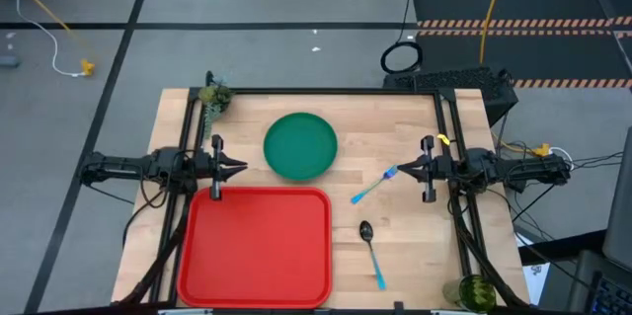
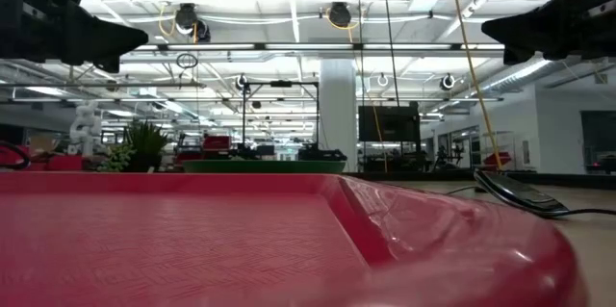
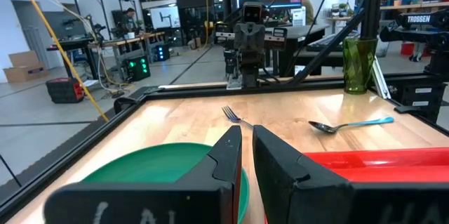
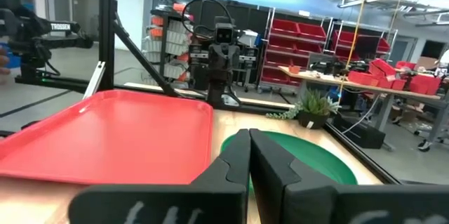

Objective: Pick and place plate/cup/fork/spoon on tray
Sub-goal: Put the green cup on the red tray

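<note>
**Nothing Lifted Yet: Both Pincers Parked, Tray Bare**

No item is carried and nothing is set on the tray (image 1: 259, 246), so the task is judged to be at its very start, with the first pick not yet begun.

The left pincer (image 1: 240, 167) is held above the counter (image 1: 415, 246); a thin slit is seen between its tips in the left wrist view, and nothing is gripped or touched. The tray's far edge is found just below and beside it, and the plate (image 1: 300, 145) lies just ahead of its tips, toward the middle of the counter.

The right pincer (image 1: 397, 168) is clenched tight, its tips pressed together on nothing. The fork (image 1: 373, 186) is seen right at its tips in the high view, tines nearest; whether contact is made cannot be told, though the pincer appears to be held well above the counter in the low view. The spoon (image 1: 370, 250) lies near, off to the tray side of this pincer. The cup (image 1: 476, 291) stands well off to the same side, at the counter's corner.

For the next move, an opened pincer and a descent onto one item are called for; the fork looks closest for the right, the plate for the left.
</note>
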Available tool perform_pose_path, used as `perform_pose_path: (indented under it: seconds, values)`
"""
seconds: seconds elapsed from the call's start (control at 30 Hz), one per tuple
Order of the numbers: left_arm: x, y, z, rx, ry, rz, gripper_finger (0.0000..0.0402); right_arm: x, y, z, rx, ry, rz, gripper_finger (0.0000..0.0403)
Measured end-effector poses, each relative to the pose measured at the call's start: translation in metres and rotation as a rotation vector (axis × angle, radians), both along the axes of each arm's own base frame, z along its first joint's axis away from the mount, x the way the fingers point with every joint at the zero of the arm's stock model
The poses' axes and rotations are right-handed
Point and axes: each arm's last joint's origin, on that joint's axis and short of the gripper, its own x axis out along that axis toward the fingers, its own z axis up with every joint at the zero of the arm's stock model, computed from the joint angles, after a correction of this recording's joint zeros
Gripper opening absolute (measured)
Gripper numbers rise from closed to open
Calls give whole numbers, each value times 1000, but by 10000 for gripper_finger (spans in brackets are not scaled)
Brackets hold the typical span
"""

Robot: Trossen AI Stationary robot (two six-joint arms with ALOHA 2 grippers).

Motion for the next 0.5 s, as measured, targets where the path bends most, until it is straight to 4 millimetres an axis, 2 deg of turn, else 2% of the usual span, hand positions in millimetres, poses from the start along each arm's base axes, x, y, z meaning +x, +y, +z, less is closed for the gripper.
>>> perform_pose_path:
  seconds: [0.5]
  values:
    - [0,0,1,-1,-11,2,42,0,0,-1,13,6,4,0]
